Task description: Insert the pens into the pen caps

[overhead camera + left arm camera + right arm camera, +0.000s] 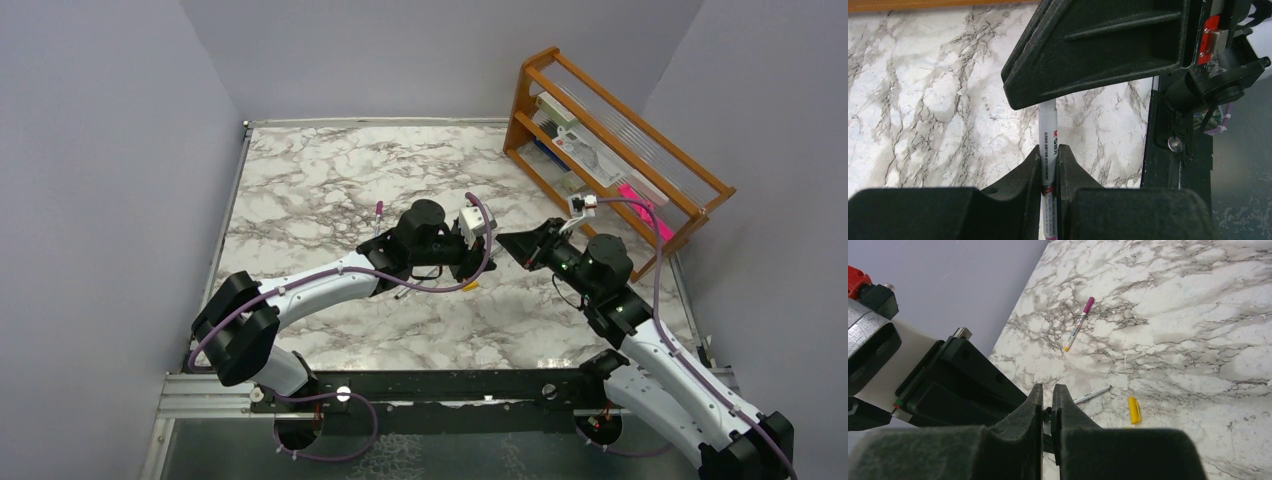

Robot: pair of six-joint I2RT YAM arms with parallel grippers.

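Note:
My left gripper (pixel 1048 152) is shut on a silver-grey pen (pixel 1048 131) with printed lettering, held in the air over the middle of the table. The pen's far end runs up behind my right gripper (pixel 1047 392), which is shut and meets the left gripper (pixel 488 240) tip to tip. A small dark bit shows in the slit between the right fingers; I cannot tell what it is. On the marble lie a pen (pixel 1078 324) with a magenta cap on one end, a bare pen (pixel 1092 394) and a loose yellow cap (pixel 1133 410).
A wooden rack (pixel 610 150) stands at the back right with papers and a flat bright-pink object (pixel 635 200) in it. Grey walls close in the table on both sides. The capped pen (pixel 379 213) lies left of the grippers.

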